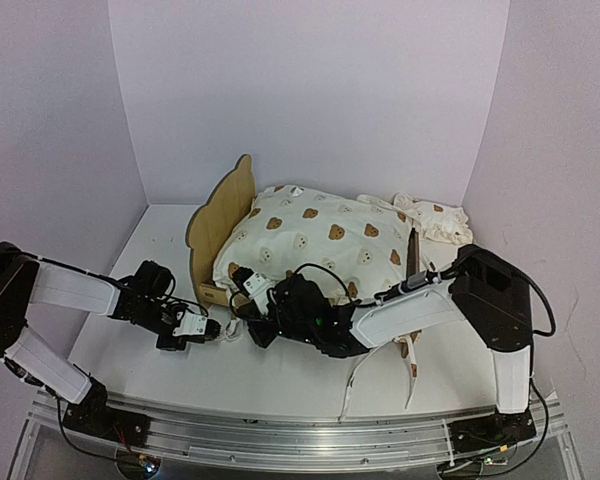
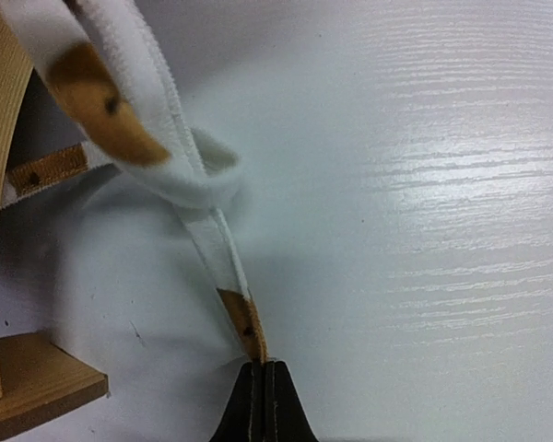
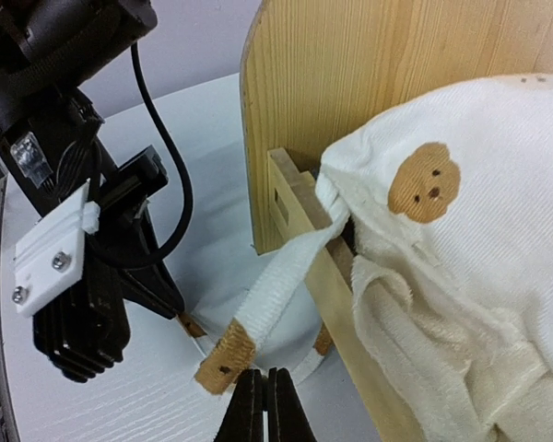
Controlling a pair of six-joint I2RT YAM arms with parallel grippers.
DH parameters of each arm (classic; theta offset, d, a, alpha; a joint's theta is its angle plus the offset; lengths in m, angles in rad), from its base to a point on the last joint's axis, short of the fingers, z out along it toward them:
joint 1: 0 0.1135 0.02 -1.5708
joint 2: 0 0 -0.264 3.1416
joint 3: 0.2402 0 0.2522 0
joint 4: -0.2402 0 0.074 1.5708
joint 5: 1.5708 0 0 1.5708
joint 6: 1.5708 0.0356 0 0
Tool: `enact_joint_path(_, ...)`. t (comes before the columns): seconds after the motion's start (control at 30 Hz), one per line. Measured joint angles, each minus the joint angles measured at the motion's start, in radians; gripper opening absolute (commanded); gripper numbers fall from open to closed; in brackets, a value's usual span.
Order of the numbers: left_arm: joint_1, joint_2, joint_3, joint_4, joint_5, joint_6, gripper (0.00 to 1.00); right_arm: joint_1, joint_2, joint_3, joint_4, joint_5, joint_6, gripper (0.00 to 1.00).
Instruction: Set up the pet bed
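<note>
Grippers come first, low over the table [image 1: 130, 355] near you. Your left gripper [image 2: 263, 370] has its jaws pinched on the brown tip of a tie string [image 2: 223, 253]. Your right gripper [image 3: 263, 379] has its jaws together against a cushion strap [image 3: 276, 281]; whether they grip it cannot be told. Beyond, the pet bed [image 1: 222, 215] stands mid-table, headboard to your left, under the bear-print cushion [image 1: 320, 240]. A ruffled pillow [image 1: 435, 220] lies at its far right end.
</note>
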Motion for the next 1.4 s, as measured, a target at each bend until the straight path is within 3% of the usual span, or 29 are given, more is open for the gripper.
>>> enact_joint_path(0.13,0.029,-0.039,-0.015,-0.017,-0.075,-0.031,0.0,-0.014,-0.045,0.032,-0.068,0.018,-0.056,0.0)
enact_joint_path(0.43,0.237,-0.109,-0.03,-0.09,-0.222,-0.042,0.0,-0.134,-0.126,0.14,-0.169,0.08,-0.172,0.0)
enact_joint_path(0.63,0.253,-0.179,-0.086,-0.088,-0.234,-0.048,0.0,-0.159,-0.233,0.131,-0.197,0.12,-0.209,0.0)
enact_joint_path(0.67,0.253,-0.188,-0.094,-0.088,-0.232,-0.052,0.07,-0.156,-0.244,0.122,-0.199,0.119,-0.209,0.0)
enact_joint_path(0.7,0.253,-0.196,-0.098,-0.09,-0.228,-0.062,0.3,-0.151,-0.251,0.115,-0.203,0.118,-0.208,0.09)
enact_joint_path(0.77,0.253,-0.21,-0.099,-0.098,-0.212,-0.107,0.85,-0.145,-0.258,0.102,-0.215,0.104,-0.202,0.57)
enact_joint_path(0.8,0.253,-0.219,-0.099,-0.099,-0.203,-0.148,0.97,-0.146,-0.26,0.094,-0.22,0.096,-0.199,0.85)
enact_joint_path(0.83,0.253,-0.23,-0.098,-0.097,-0.196,-0.209,0.99,-0.148,-0.264,0.08,-0.221,0.084,-0.195,0.97)
enact_joint_path(0.93,0.253,-0.279,-0.097,-0.046,-0.193,-0.453,1.0,-0.161,-0.281,0.017,-0.233,0.046,-0.203,0.98)
enact_joint_path(1.13,0.253,-0.324,-0.086,0.212,-0.338,-0.937,1.0,-0.173,-0.293,-0.043,-0.274,0.026,-0.231,0.98)
enact_joint_path(1.2,0.255,-0.325,-0.119,0.351,-0.371,-1.037,1.0,-0.173,-0.306,-0.046,-0.277,0.026,-0.24,0.98)
enact_joint_path(1.3,0.256,-0.315,-0.269,0.686,-0.399,-1.126,1.0,-0.173,-0.331,-0.046,-0.276,0.024,-0.251,0.98)
enact_joint_path(1.4,0.256,-0.214,-0.401,0.943,-0.398,-1.173,1.0,-0.173,-0.342,-0.043,-0.277,0.016,-0.259,0.98)
